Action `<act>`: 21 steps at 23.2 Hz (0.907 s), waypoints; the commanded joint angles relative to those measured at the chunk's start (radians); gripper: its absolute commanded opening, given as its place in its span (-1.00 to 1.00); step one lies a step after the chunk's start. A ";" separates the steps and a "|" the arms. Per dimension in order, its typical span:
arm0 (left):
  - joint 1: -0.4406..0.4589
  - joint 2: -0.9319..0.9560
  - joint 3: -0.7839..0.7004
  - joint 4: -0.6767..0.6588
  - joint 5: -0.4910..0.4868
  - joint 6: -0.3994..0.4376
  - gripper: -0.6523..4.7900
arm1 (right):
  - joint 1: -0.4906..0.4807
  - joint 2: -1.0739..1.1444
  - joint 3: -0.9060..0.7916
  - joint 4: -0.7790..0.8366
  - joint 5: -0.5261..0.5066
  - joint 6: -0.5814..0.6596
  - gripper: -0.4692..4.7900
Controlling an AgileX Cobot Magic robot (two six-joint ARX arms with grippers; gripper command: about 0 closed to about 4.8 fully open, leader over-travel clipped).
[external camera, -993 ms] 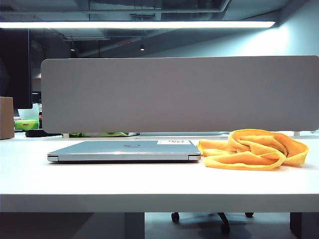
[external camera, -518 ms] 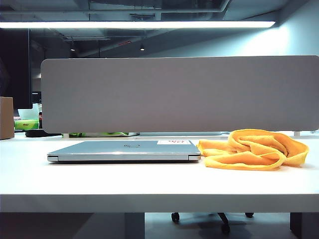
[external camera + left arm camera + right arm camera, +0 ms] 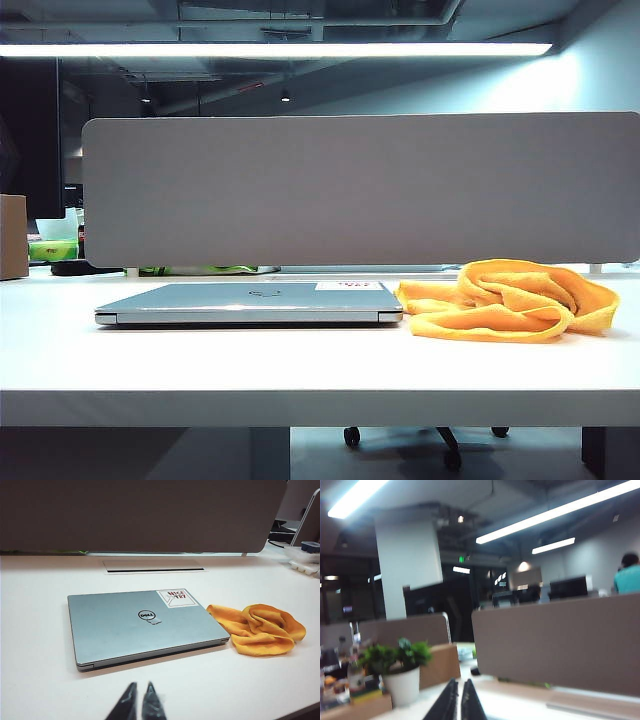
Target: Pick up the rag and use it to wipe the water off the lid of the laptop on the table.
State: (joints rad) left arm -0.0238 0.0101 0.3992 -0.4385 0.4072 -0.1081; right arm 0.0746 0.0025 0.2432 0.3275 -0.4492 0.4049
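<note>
rag point(image 3: 260, 629): yellow-orange, crumpled beside closed laptop point(image 3: 142, 627) | left pincer point(image 3: 139, 700): pressed together, empty | right pincer point(image 3: 458, 696): together, raised

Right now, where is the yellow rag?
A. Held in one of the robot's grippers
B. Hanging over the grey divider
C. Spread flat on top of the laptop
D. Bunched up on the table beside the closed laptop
D. The rag lies crumpled on the table next to the closed laptop, at its sticker end. The left gripper is near the table's front edge with nothing in it.
</note>
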 commanded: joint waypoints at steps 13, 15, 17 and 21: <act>0.000 0.000 0.003 0.028 -0.003 -0.004 -0.69 | -0.002 0.580 0.644 -0.748 0.190 -0.740 -0.55; 0.000 0.000 0.003 0.028 -0.003 -0.004 -0.69 | -0.002 0.771 0.730 -0.676 0.195 -0.789 -0.01; 0.000 0.000 0.003 0.029 -0.003 -0.004 -0.69 | -0.014 0.890 0.774 -0.626 0.238 -0.788 0.28; 0.000 0.000 0.003 0.028 -0.005 -0.003 -0.69 | -0.054 1.251 0.861 -0.562 0.195 -0.732 0.47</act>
State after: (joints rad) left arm -0.0235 0.0097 0.3992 -0.4232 0.4042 -0.1089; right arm 0.0196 1.2053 1.0912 -0.2237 -0.2298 -0.3653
